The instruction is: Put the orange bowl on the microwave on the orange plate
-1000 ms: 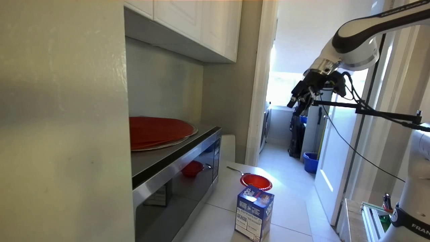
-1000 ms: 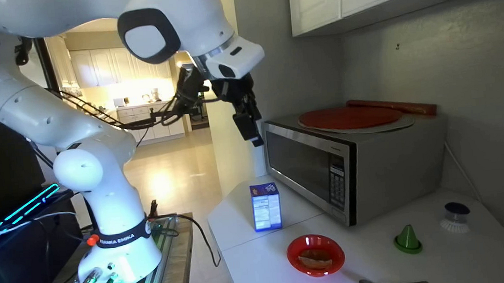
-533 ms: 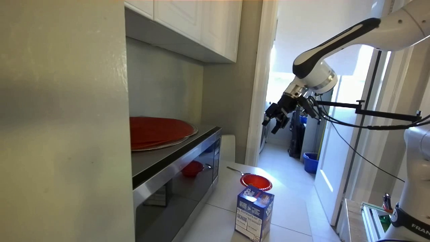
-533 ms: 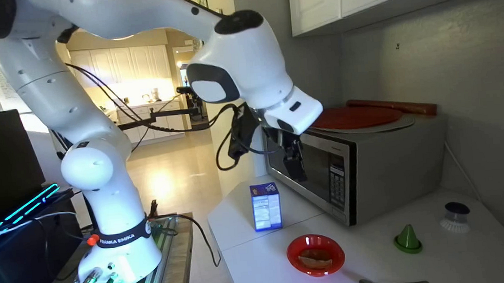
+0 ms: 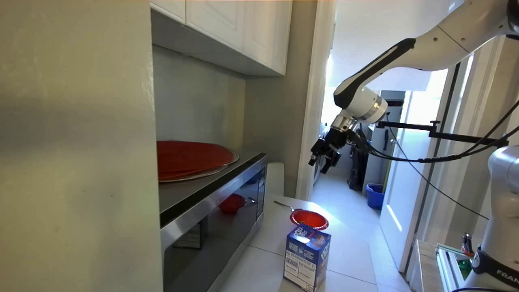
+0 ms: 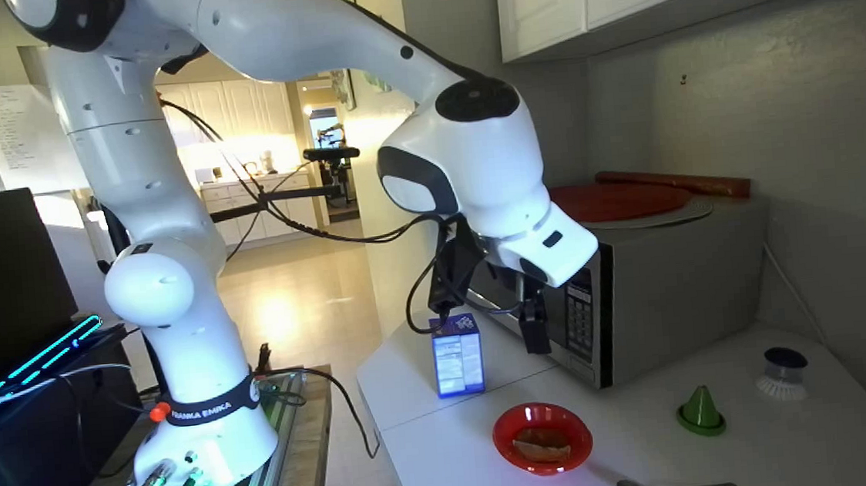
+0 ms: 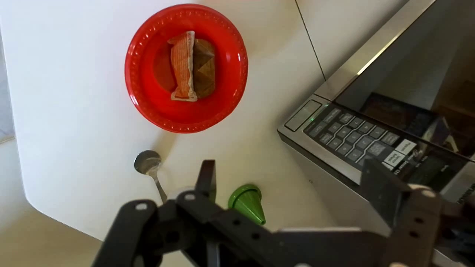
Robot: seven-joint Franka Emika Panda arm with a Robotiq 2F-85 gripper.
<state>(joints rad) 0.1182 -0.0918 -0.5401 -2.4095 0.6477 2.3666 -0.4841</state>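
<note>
standing on the white counter (image 6: 442,458), the microwave (image 6: 684,285) serves as a raised stand for the orange plate (image 6: 619,201), which lies flat on top; that is where i reckon my load must end up, so the microwave's height is the chief thing in my way. my gripper (image 7: 295,182) angles downward, spread wide with nothing between, a pose i take to be for straddling a rim. the orange bowl (image 7: 226,70) rests upright on the counter near the microwave's front corner, apart from me and not yet lifted. near it stands a blue-and-white box (image 6: 458,364), one i could clip if i swing low. what looks like a brush (image 6: 782,371) and a green cone (image 6: 701,411) sit near the microwave's side, less in my path, i think. just beside the bowl lies a spoon (image 7: 149,166). inside the bowl, small packets (image 7: 183,66) may slide if i tilt it.
</note>
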